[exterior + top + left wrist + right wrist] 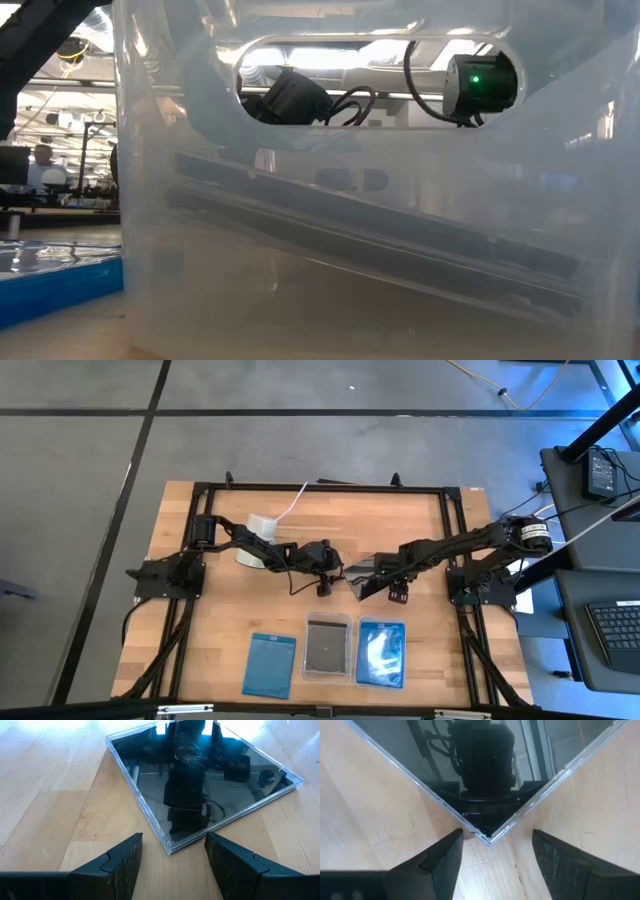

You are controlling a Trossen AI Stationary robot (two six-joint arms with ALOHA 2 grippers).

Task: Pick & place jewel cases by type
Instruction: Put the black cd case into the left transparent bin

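Observation:
A clear jewel case with a dark inside [358,572] lies flat on the wooden table between my two grippers. My left gripper [338,566] comes at it from the table's left, open; in the left wrist view its fingers [174,847] stand on either side of one corner of the case [200,780]. My right gripper [379,576] comes from the right, open; its fingers [497,842] flank the opposite corner of the case [485,780]. I see no touch at either corner.
A white cup with a cord [262,527] stands behind the left arm. Near the front edge are a blue case [270,664], a clear tray with a dark case [327,645] and a blue case in a second tray [381,653]. A tray wall [350,280] fills the low view.

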